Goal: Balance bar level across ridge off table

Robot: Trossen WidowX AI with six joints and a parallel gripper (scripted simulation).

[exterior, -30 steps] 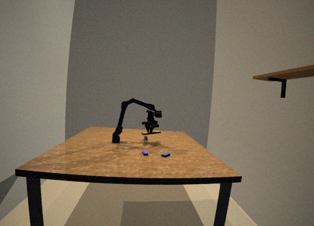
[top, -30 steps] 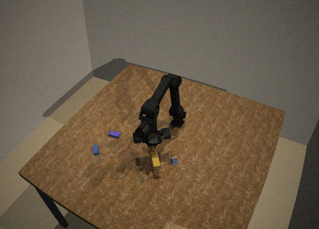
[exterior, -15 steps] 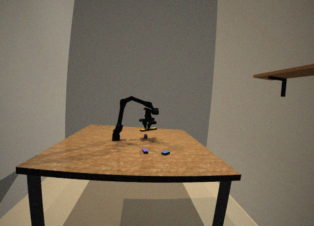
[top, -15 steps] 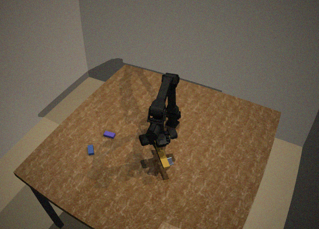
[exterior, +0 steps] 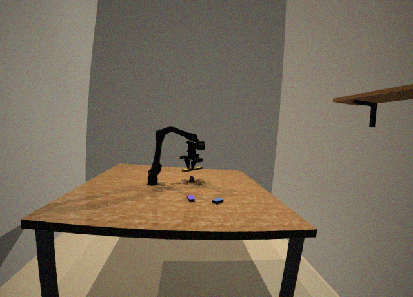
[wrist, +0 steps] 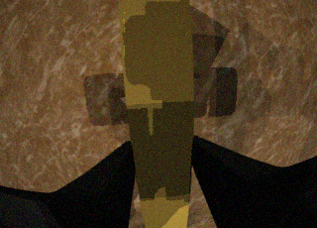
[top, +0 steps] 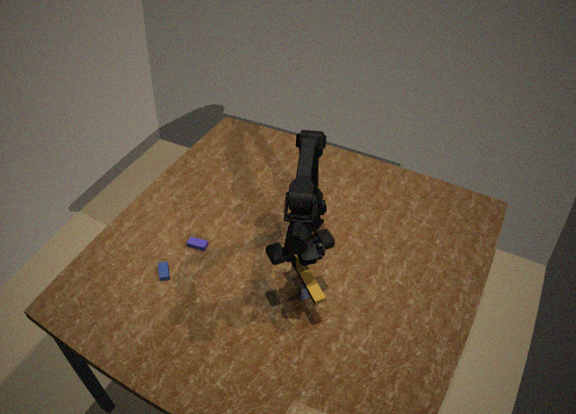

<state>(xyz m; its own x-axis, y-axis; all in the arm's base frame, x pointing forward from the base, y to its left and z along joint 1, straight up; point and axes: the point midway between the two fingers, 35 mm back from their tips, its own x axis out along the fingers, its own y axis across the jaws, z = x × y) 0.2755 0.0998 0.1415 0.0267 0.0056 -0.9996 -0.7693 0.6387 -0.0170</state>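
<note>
Held a long, flat yellow bar between the black tapered fingers, opened partway, just wide enough to clasp both long sides. Gripped from above, with the black jointed arm arched up and over. Hovered with the bar above the brown mottled desk, touching neither the desk nor the small blue-grey ridge standing below. Showed a visible gap between bar and ridge in the exterior view. Ran slightly aslant there, though could not be judged truly level or not. Partly overlapped the ridge near one end of the bar in the top view; could not be told from that how well centred. Cast dark shadows across the bar and onto the desk. Lay well apart from the ridge, on the desk: a small purple rectangular block and a small blue rectangular block, near each other but not touching.
</note>
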